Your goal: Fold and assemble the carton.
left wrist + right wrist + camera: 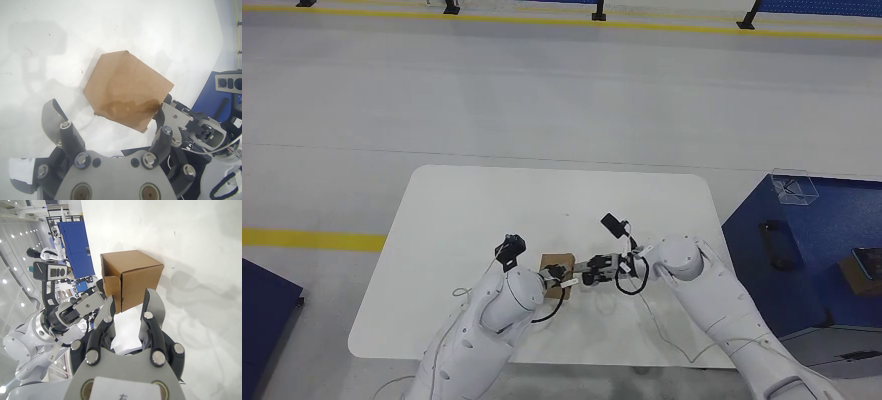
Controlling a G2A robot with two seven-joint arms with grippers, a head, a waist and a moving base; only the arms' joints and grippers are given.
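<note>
Looking down on the cardboard carton (551, 265) standing on the white table (442, 220), flanked by both arms. From the left wrist, catching the left gripper (105, 109) gaping wide, carton just ahead. From the right wrist, finding the right gripper (129, 294) spread too, straddling the carton's near corner, seemingly the closer.

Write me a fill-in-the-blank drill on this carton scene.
1. The carton is ___ in colour.
2. The table under it is ___.
3. The left hand is ___, gripping nothing.
Missing words: brown; white; open.
</note>
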